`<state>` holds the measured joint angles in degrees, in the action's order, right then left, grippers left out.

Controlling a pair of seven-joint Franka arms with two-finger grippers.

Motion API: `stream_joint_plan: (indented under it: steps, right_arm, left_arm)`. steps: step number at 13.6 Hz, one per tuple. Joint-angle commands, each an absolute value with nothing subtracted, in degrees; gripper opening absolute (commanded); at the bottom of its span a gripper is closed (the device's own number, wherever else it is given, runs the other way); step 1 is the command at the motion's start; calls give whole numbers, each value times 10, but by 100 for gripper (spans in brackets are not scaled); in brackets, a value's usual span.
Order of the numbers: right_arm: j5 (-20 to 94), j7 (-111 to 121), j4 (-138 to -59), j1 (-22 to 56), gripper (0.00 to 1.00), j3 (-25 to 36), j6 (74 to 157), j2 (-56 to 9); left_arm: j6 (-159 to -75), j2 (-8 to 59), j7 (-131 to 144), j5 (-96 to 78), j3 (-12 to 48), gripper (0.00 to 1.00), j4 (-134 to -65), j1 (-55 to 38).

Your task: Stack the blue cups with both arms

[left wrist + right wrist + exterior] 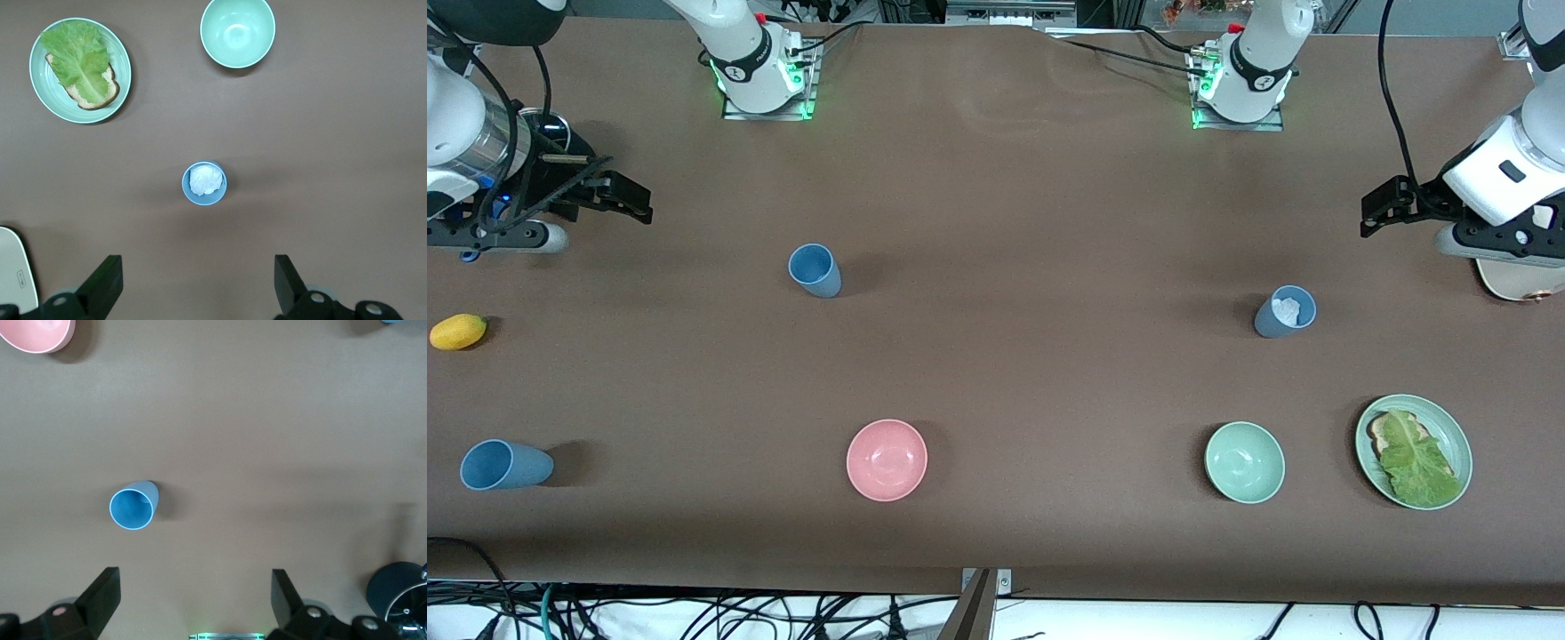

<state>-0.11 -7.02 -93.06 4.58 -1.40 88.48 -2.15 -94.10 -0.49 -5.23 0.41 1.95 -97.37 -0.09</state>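
Three blue cups stand apart on the brown table. One blue cup [814, 269] is toward the right arm's end and shows in the right wrist view [133, 507]. A greyer blue cup [1286, 312] with crumpled white paper inside is toward the left arm's end and shows in the left wrist view [204, 183]. A third blue cup [505, 465] sits near the front camera at the right arm's end. My right gripper [630, 197] [195, 579] is open and empty, up in the air. My left gripper [1380, 210] [197, 267] is open and empty, up in the air.
A pink bowl [887, 460] and a pale green bowl [1244, 462] sit nearer the front camera. A green plate [1451, 436] holds toast with lettuce. A yellow fruit [458, 331] lies at the right arm's end. A pale board [1507, 283] lies under the left wrist.
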Motion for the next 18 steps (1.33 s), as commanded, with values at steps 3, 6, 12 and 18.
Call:
stream_joint_plan:
  steps: [3, 6, 12, 18]
  right_arm:
    - [-4, -79, -911, 44, 100, -16, 878, -31]
    - [-4, -79, -911, 44, 100, -16, 875, -31]
    - [-3, -80, -911, 45, 100, -17, 872, -30]
    - [-3, -80, -911, 45, 100, -18, 874, -30]
  left_arm:
    - [-931, -2, -55, 8, 15, 100, -956, 2]
    - [-931, -2, -54, 9, 15, 100, -956, 3]
    - [-930, -1, -33, 38, 18, 100, -957, 5]
    - [-931, 7, -27, 38, 18, 100, -957, 5]
